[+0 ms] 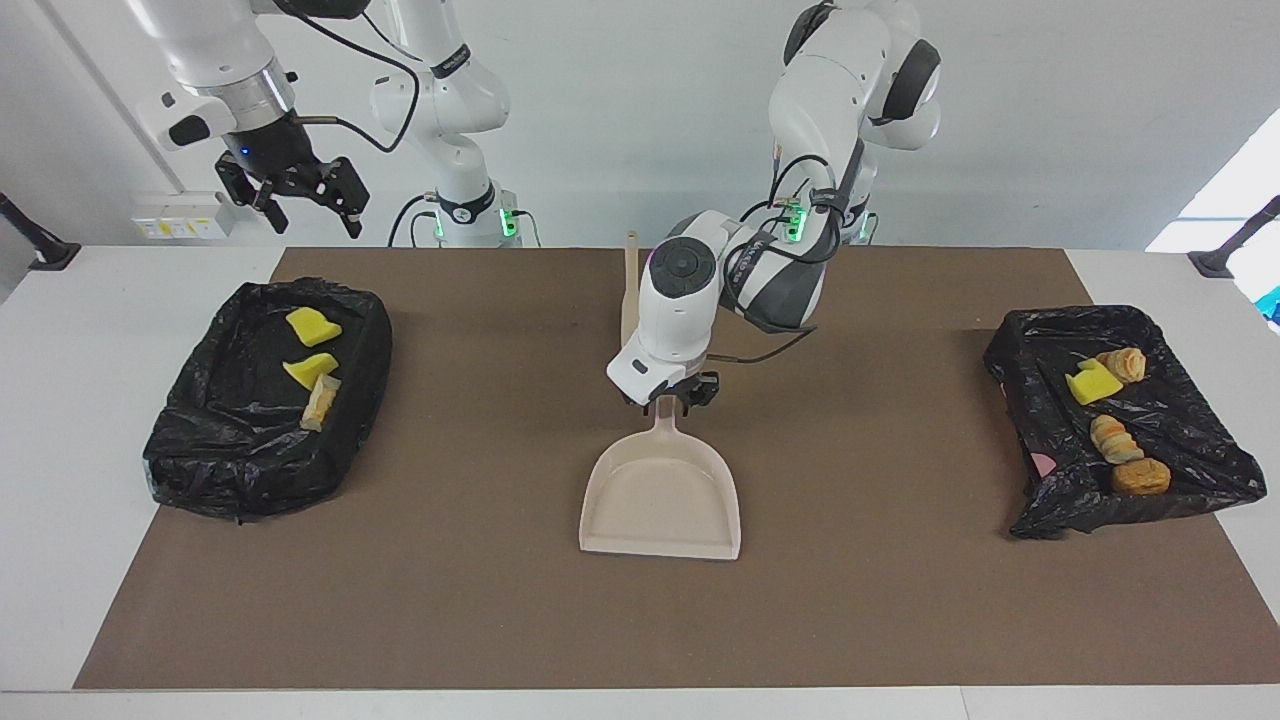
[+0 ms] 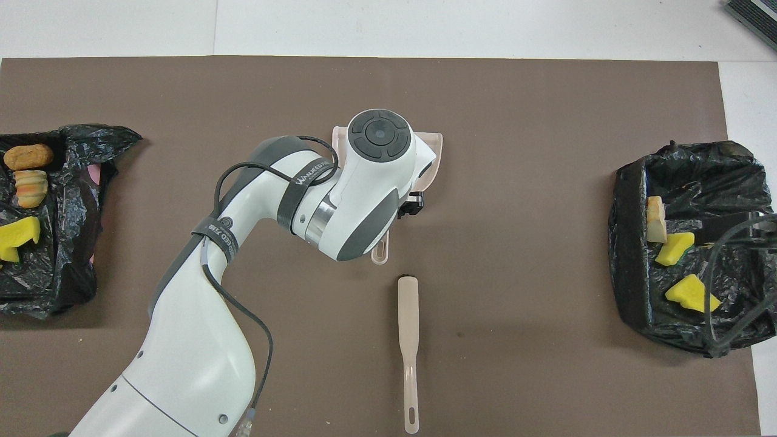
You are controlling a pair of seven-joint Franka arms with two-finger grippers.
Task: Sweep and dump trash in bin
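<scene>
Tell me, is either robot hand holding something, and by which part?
The left hand sits at the dustpan's handle; whether it grips cannot be told. The right hand holds nothing.

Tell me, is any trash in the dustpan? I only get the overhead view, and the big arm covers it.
Observer: No. The facing view shows the dustpan empty, lying flat on the brown mat.
Operator: Where's the left gripper?
Observer: The left gripper is down at the dustpan's handle.
Operator: And the other one?
Observer: The right gripper waits open, raised up by the black-bagged bin at the right arm's end.
</scene>
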